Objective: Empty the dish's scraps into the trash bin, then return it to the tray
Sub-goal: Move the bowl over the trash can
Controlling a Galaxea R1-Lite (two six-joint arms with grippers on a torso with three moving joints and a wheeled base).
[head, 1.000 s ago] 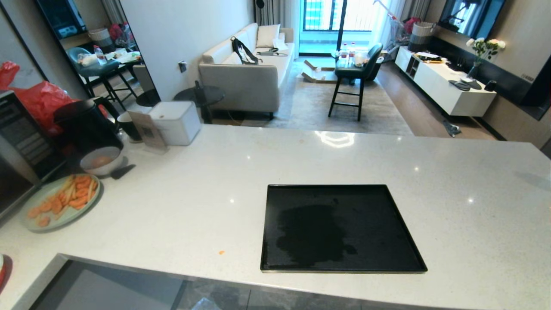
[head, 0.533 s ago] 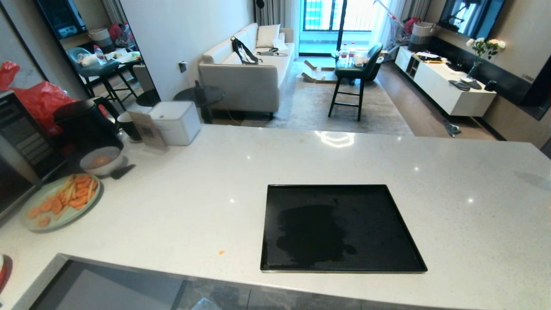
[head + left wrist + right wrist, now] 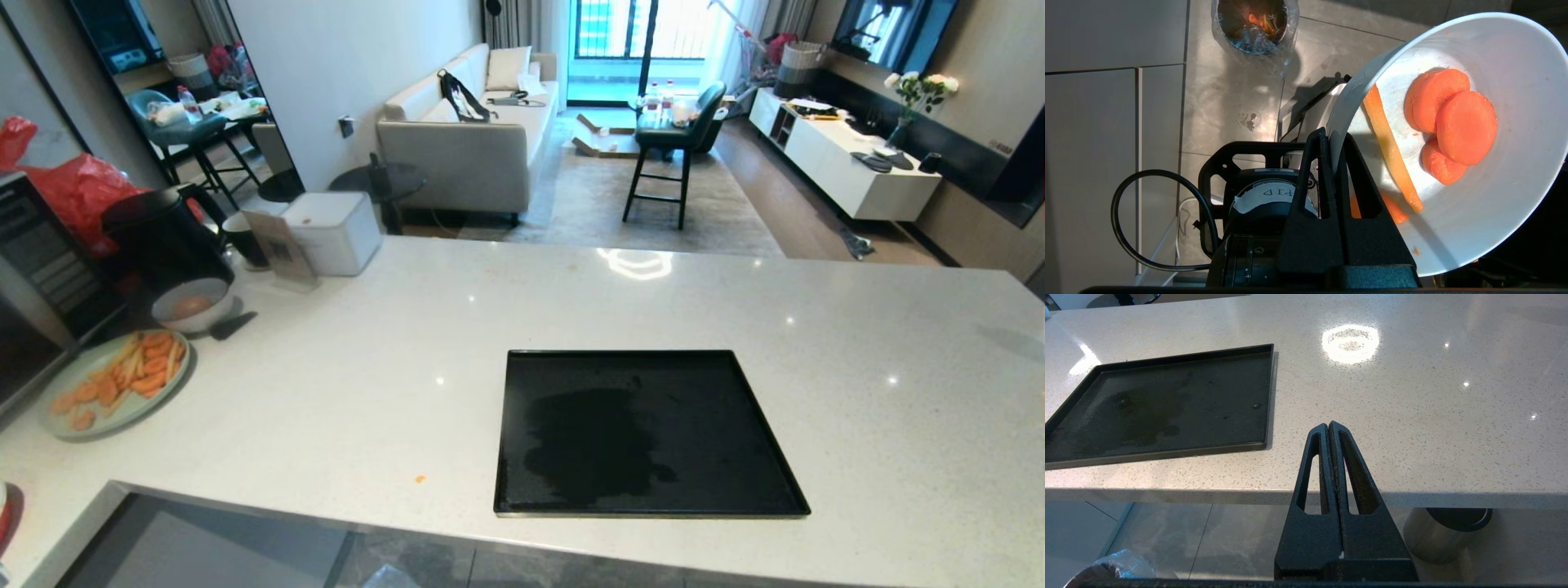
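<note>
Grey tiled floor (image 3: 1106, 122) below: left gripper (image 3: 1331, 136) clamps tilted white glossy dish (image 3: 1494, 228) holding orange scraps (image 3: 1453, 122); liner-covered steel trash bin (image 3: 1253, 24) at 11 o'clock. Right gripper (image 3: 1329, 426) closed, empty.

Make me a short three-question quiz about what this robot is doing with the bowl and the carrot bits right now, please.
1. True or false: the dish has already been emptied.
2. Which pincer grips the dish's rim? A) left B) right C) neither
3. Fill in: on the counter, the black tray carries ____.

Key
1. False. The scraps, orange slices and a pale stick, lie in the tilted dish; the trash bin stands on the floor beyond it.
2. A. The left pincer is shut on the rim; the right pincer is shut and holds nothing, near the counter's edge.
3. Nothing.
</note>
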